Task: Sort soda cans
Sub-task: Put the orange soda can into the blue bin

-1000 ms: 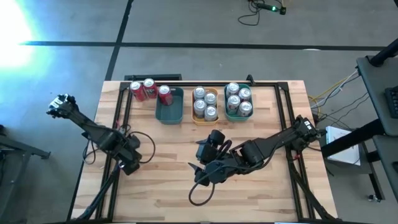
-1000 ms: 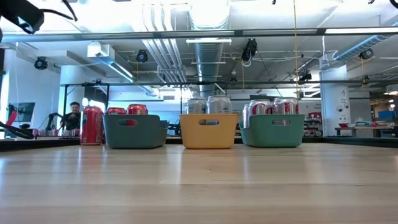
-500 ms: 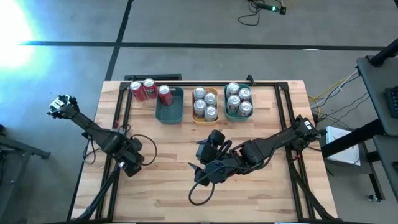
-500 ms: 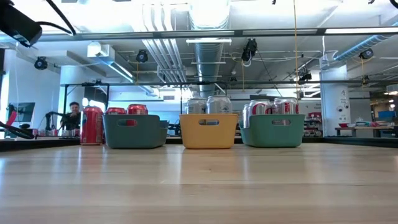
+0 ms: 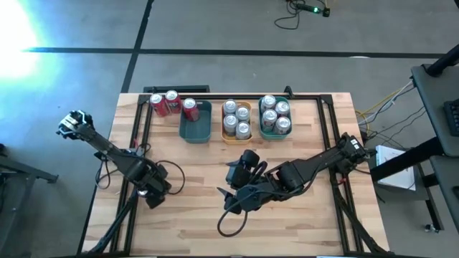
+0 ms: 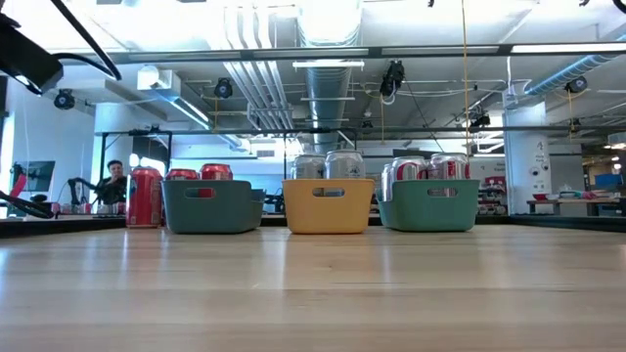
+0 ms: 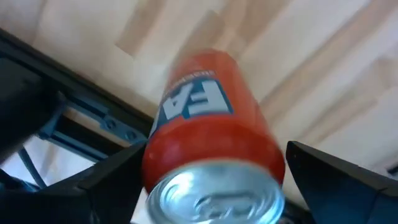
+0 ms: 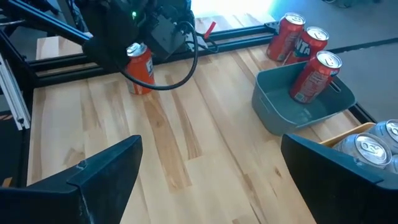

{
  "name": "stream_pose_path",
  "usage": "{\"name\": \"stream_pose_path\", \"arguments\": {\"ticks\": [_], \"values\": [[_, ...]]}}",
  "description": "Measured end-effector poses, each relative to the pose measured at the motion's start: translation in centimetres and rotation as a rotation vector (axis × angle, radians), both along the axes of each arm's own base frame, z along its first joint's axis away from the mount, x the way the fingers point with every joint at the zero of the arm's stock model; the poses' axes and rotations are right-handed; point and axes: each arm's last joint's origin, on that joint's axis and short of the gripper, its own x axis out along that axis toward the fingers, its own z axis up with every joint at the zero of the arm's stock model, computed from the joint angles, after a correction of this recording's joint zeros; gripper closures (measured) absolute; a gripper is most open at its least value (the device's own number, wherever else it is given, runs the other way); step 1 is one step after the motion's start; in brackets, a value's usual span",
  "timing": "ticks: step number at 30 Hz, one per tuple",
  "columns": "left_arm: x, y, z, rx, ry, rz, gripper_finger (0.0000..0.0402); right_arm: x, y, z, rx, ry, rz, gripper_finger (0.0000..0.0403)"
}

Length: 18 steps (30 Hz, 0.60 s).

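left gripper [image 5: 154, 195]: near-left part of the table [image 5: 193, 222], fingers set against both sides of a red Fanta can [image 7: 214, 143]; reads as pinching it, though the contact is blurred in the left wrist view.
held can: upright under the left gripper, at or just above the wood and well apart from the trays. It's hidden by the arm in the high view and clear in the right wrist view.
what changed: over the last second the left gripper slid a little toward the near edge and inward. Right arm and everything at the trays stayed put.
meaning: my guess is the can is picked and transport is starting; it isn't heading for the trays yet.
right gripper [image 5: 231, 198]: waiting at mid-table, fingers spread wide, nothing between them.
teal tray [image 5: 195, 130]: one red can [image 5: 189, 109] inside; two more red cans [image 5: 164, 104] stand on the table just beside it, unsorted.
orange tray [image 5: 245, 136]: four silver cans [image 5: 236, 119].
green tray [image 5: 262, 127]: four pale cans [image 5: 275, 115].
progress: late stage. What's left is the held can plus the two loose reds, likely all for the teal tray.
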Motion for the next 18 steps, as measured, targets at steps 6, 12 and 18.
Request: {"name": "stream_pose_path", "arguments": {"ticks": [6,12,18], "values": [[-0.22,-0.04,0.59,-0.062,0.003,-0.006,0.0079,0.0,0.0,0.0,0.0,0.0,0.0,0.0023],[-0.24,-0.03,0.58,-0.065,0.001,-0.021,0.0089,0.0,0.0,0.0,0.0,0.0,0.0,0.0023],[-0.3,0.08,0.35,-0.046,-0.005,-0.038,0.0072,0.0,0.0,0.0,0.0,0.0,0.0,0.0023]]}}
